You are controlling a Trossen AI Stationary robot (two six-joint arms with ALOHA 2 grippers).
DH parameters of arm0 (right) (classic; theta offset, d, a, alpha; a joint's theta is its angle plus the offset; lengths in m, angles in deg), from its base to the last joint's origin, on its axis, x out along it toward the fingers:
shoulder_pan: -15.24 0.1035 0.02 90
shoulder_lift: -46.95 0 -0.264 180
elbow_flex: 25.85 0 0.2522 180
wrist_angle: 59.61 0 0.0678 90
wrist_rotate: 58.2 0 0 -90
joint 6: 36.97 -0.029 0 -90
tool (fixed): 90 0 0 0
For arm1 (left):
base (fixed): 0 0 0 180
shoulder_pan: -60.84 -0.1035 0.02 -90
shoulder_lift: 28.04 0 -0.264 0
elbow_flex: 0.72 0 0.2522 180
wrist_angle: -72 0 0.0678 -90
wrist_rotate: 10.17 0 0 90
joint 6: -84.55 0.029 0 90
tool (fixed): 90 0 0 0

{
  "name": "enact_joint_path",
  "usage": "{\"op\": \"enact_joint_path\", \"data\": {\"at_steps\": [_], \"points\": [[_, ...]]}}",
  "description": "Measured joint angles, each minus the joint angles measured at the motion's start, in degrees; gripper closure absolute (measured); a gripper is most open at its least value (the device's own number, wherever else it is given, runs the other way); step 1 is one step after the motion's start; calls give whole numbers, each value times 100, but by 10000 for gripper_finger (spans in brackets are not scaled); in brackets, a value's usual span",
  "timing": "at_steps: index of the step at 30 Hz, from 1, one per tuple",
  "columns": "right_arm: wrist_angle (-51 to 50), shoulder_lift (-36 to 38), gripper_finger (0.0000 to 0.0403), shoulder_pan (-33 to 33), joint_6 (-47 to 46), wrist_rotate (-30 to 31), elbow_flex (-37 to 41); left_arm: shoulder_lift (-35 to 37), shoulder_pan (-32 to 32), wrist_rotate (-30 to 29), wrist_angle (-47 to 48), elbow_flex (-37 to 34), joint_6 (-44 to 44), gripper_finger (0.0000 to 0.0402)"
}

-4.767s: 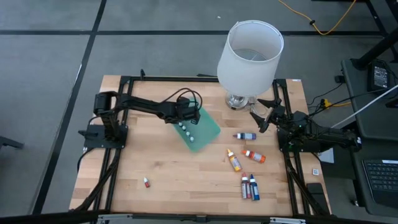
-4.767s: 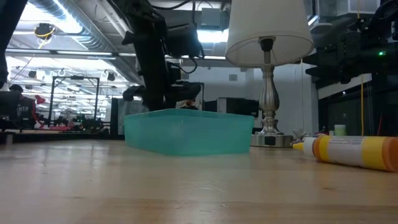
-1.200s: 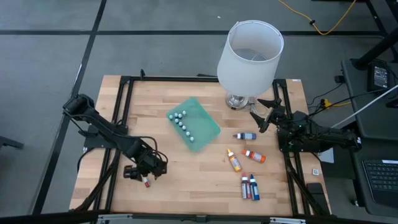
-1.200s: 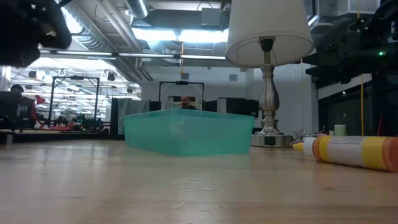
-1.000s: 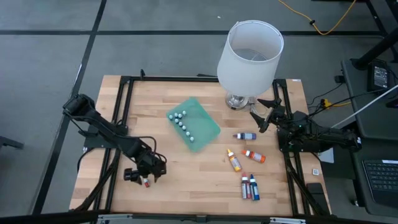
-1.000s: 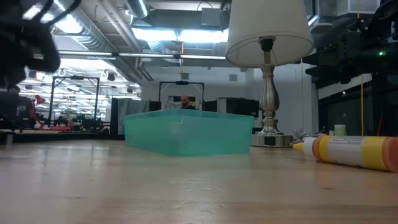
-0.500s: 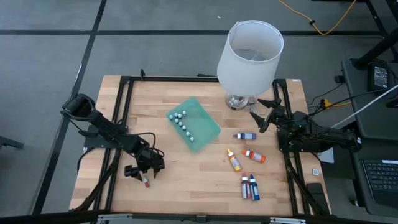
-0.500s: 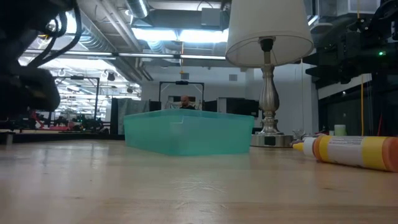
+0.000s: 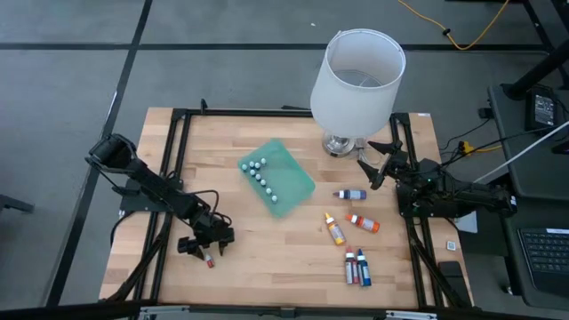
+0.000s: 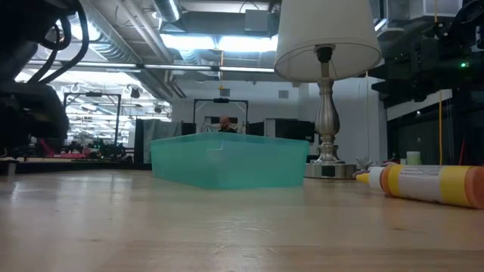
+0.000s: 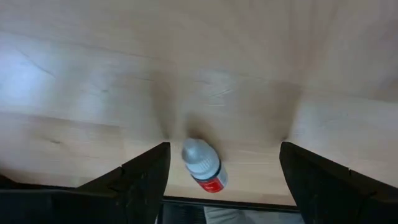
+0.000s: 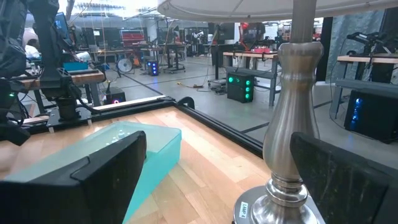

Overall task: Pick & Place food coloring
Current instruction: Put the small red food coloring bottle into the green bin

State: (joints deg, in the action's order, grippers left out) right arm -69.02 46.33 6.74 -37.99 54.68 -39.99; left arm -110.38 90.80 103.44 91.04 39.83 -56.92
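A tiny food coloring bottle, white cap and red label, lies on its side on the wood near the table's front left. My left gripper stands open over it, a finger on either side and the bottle nearer one of them, not touching. Several more tiny white-capped bottles sit in the green tray. The larger bottles lie on the table at right: purple, red-orange, orange, and a red and blue pair. My right gripper waits open by the lamp base.
A lamp with a large white shade stands at the far right; its metal stem is close in front of my right gripper. Black frame rails run along the table's edges. Bare wood lies between the tray and the front edge.
My left gripper has come down toward the table over the tiny bottle, and has opened. The bottle has not moved.
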Motion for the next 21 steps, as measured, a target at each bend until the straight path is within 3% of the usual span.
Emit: {"op": "enact_joint_path", "data": {"at_steps": [21], "points": [[-1, 0, 6, -1, 0, 1, 0, 0, 13, -202, -128, -37, 37, 219]]}}
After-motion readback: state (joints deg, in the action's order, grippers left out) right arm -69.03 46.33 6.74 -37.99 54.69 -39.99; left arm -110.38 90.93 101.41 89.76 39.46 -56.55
